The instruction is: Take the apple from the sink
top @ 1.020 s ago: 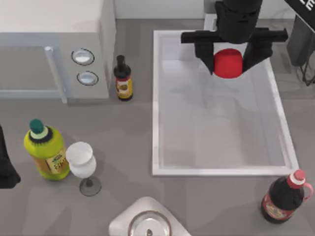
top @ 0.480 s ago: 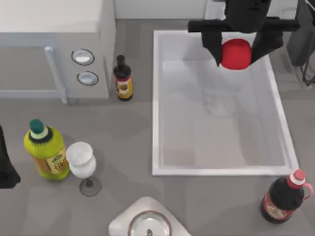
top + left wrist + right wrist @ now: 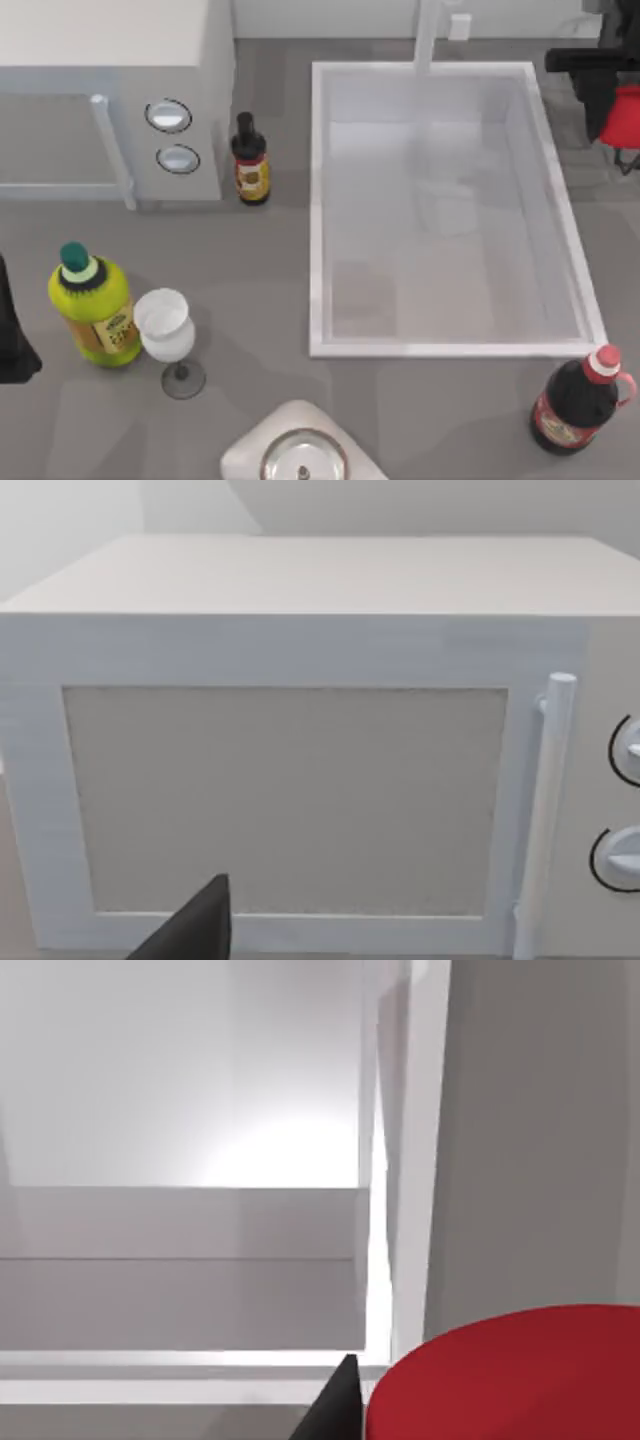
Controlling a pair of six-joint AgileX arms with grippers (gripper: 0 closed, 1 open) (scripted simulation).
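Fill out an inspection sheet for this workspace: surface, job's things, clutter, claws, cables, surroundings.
Surface: grey table, nothing spilled.
Job's things: the apple is outside the sink, past its right rim at the top view's right edge; the basin floor is bare, with a faucet post at the far short side.
Clutter: microwave far left, small dark bottle beside it, yellow-green bottle and wine glass near left, dark-red bottle near right, round white thing at the near edge.
Claws: right claw holds the apple off the sink's right side; left claw parked at the left edge.
Cables: a dark one at the right edge, by the held apple.
Surroundings: pale wall behind the table.
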